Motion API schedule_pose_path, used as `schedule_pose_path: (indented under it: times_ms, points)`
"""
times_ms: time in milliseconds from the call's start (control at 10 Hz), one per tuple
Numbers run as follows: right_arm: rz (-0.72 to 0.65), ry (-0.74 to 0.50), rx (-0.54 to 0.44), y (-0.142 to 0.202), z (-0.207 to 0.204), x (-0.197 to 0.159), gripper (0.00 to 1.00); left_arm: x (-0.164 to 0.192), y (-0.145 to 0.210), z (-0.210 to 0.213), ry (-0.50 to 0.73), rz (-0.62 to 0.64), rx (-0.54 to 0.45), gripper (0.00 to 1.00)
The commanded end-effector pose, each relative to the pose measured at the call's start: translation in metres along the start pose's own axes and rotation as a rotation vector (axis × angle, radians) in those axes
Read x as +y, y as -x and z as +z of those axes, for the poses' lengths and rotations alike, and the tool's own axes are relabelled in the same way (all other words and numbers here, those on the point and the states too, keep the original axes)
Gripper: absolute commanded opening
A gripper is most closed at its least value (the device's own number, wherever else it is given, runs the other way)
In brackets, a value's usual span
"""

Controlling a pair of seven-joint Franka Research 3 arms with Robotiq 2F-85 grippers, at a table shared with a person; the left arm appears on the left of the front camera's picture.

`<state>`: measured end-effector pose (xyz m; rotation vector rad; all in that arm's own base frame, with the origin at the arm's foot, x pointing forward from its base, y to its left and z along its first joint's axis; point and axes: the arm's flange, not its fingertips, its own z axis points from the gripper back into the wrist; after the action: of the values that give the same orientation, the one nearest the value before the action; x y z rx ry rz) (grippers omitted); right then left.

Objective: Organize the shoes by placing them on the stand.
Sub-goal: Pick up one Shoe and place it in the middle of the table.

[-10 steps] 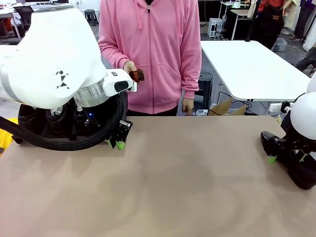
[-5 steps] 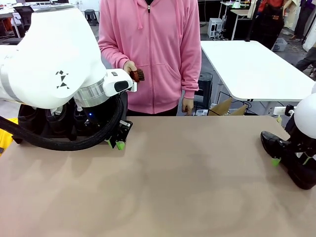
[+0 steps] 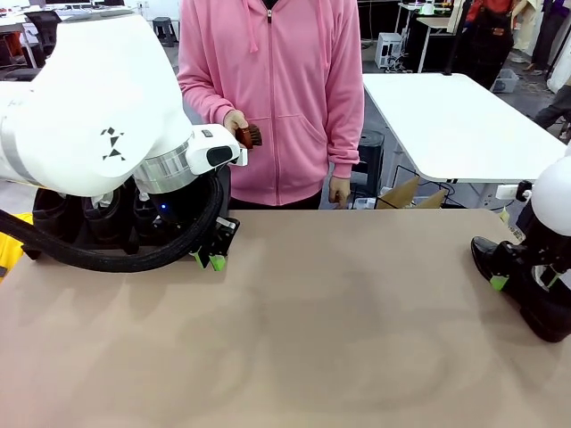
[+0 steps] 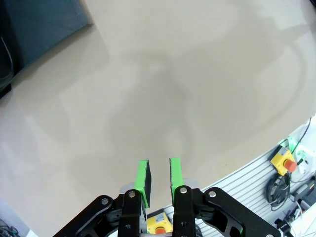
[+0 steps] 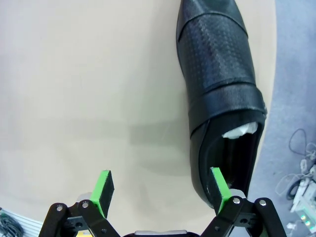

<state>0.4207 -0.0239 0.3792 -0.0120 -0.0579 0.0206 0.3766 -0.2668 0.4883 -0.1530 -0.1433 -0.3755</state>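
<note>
One black shoe lies at the table's right edge, and in the right wrist view this shoe points away with its pale lining showing. My right gripper is open wide just above its heel end. One finger hangs over the shoe's opening and the other over bare table. Well above the table at the left, my left gripper has its jaws a narrow gap apart and holds nothing, as the left wrist view of this gripper shows. Behind my left arm, the black stand carries dark shoes, largely hidden.
A person in a pink hoodie stands at the far side holding a small brown brush. The tan table top stretches between my two arms. A white table stands behind on the right.
My right gripper has shifted slightly to the right and up over the shoe's heel end. The left arm and the person have not moved.
</note>
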Motion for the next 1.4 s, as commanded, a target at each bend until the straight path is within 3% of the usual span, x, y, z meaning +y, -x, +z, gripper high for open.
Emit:
schedule_pose_path:
  times_ms: [0, 1100, 1200, 1300]
  points:
    - [0.038, 0.004, 0.016, -0.014, -0.004, -0.009, 1.0, 0.002, 0.0, 0.003, -0.008, -0.008, 0.002, 0.25]
    - [0.073, -0.014, 0.08, -0.03, -0.035, -0.028, 0.98, 0.002, 0.0, 0.003, -0.008, -0.008, 0.002, 0.25]
    - [0.078, -0.017, 0.073, -0.031, -0.036, -0.029, 0.86, 0.002, 0.0, 0.003, -0.008, -0.008, 0.002, 0.25]
    - [0.082, -0.012, 0.074, -0.031, -0.037, -0.028, 0.68, 0.002, 0.0, 0.003, -0.008, -0.008, 0.002, 0.25]
